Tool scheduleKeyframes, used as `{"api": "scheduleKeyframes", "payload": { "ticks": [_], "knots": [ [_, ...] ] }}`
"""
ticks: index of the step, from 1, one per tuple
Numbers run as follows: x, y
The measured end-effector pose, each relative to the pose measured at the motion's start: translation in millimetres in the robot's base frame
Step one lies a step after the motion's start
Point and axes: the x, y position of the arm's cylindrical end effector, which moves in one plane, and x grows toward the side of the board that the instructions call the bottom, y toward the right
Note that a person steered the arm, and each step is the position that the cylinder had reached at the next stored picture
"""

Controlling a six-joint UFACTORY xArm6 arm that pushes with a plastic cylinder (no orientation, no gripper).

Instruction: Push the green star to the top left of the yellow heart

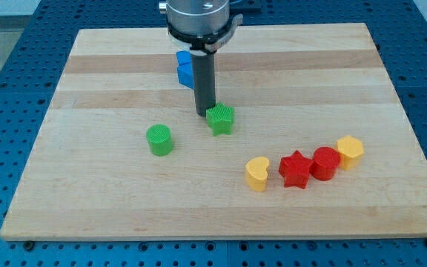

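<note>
The green star point(221, 119) lies near the middle of the wooden board. My tip point(204, 113) stands just at the star's upper left, touching or nearly touching it. The yellow heart point(257, 173) lies lower right of the star, at the left end of a row of blocks. The star is above and left of the heart, about a block's width of board between them.
A green cylinder point(159, 139) lies left of the star. Right of the heart lie a red star point(296, 169), a red cylinder point(325, 162) and a yellow block point(350, 150). Blue blocks point(185, 67) are partly hidden behind the rod.
</note>
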Motion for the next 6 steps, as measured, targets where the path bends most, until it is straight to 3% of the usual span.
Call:
{"api": "scheduleKeyframes", "payload": {
  "ticks": [1, 2, 3, 5, 6],
  "knots": [
    [31, 0],
    [1, 6],
    [-15, 49],
    [37, 61],
    [35, 59]
  ]
}}
